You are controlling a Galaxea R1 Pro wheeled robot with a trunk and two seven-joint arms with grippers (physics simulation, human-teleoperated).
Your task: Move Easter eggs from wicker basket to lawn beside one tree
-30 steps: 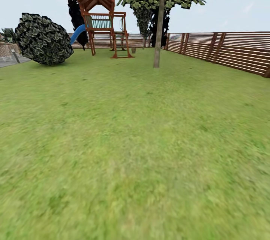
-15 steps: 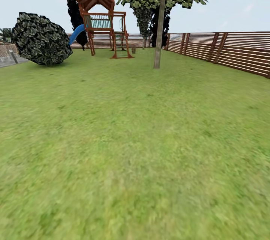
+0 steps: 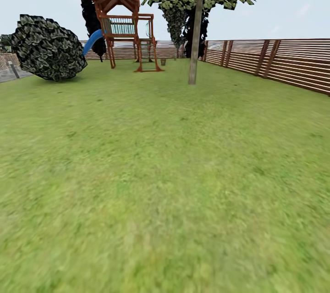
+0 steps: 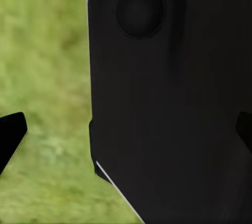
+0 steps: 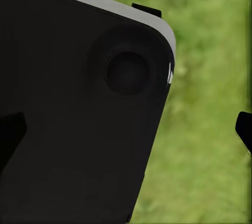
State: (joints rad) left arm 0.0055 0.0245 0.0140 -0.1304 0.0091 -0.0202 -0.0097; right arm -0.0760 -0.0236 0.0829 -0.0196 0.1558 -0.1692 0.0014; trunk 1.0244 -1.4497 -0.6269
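The lawn (image 3: pixel 165 169) spreads wide ahead in the head view. A tree (image 3: pixel 195 41) with a straight pale trunk and dark jagged leaves stands right of centre. Far off, beside the play frame's foot, sits a tiny grey-brown bucket shape that looks like the wicker basket (image 3: pixel 163 61). The eggs are too far away to make out. In the left wrist view my left gripper (image 4: pixel 126 132) is open, its fingertips (image 4: pixel 10 136) far apart over grass. My right gripper (image 5: pixel 126 132) is open too, its fingertips (image 5: pixel 244 128) at the picture's edges.
A wooden play frame (image 3: pixel 126 27) with a blue slide stands at the back left. A big round dark bush (image 3: pixel 48 48) lies on the left. A slatted brown fence (image 3: pixel 275 62) runs along the right and back. A black part of my body (image 4: pixel 168 98) crosses both wrist views.
The whole head view has crept forward: the tree, bush and fence sit slightly nearer and further out to the sides. Nothing in the garden itself has moved.
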